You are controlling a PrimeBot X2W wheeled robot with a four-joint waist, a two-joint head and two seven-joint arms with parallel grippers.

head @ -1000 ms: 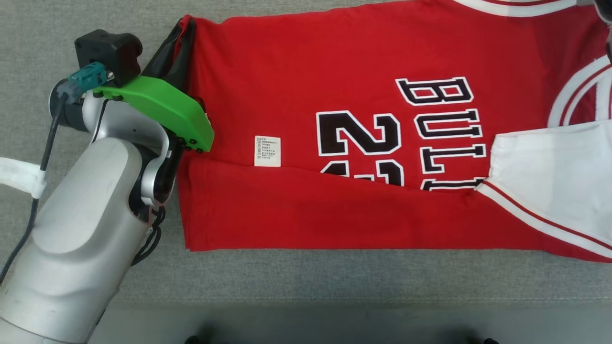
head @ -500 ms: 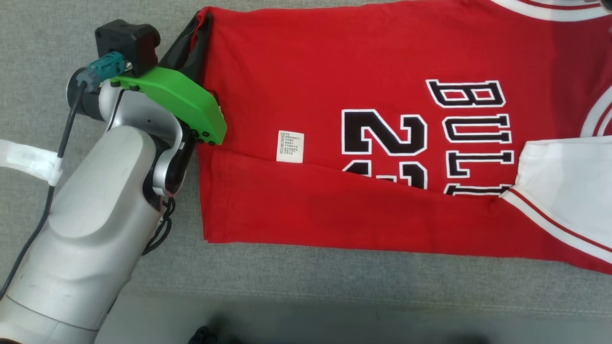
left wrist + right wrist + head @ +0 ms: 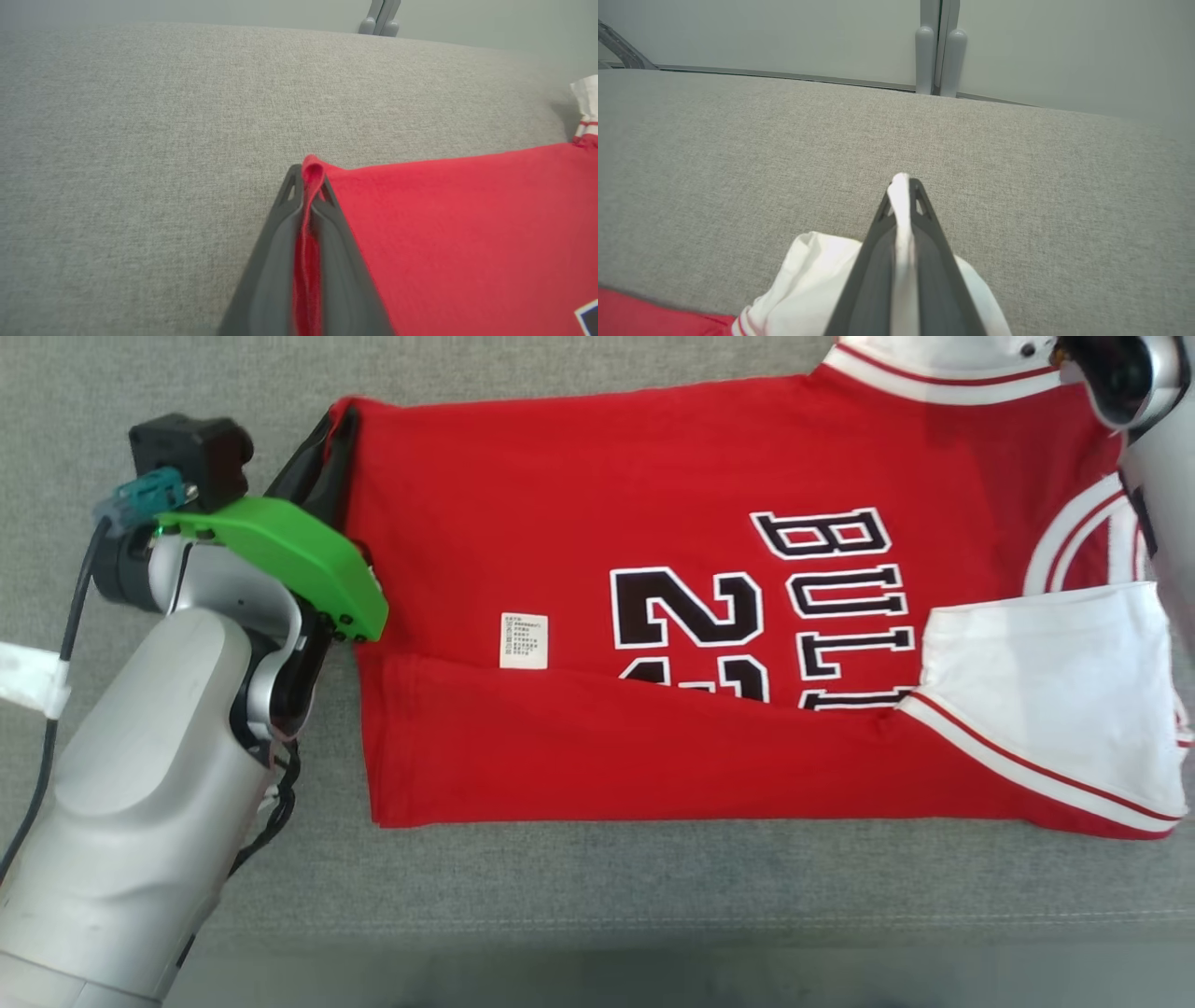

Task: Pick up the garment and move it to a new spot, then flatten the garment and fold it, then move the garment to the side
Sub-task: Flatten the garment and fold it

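On the grey worktop, left claw pinches the jersey's hem corner, right claw its white trim; best lift both together, level, keeping the cloth taut.

Red garment with white striped trim, black white-outlined lettering and white label; flecked grey worktop; silver arm with green cover.

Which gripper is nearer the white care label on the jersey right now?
Left. The left gripper pinches a hem corner of the jersey, the end where the care label lies; the right gripper pinches white trim at the far shoulder end.
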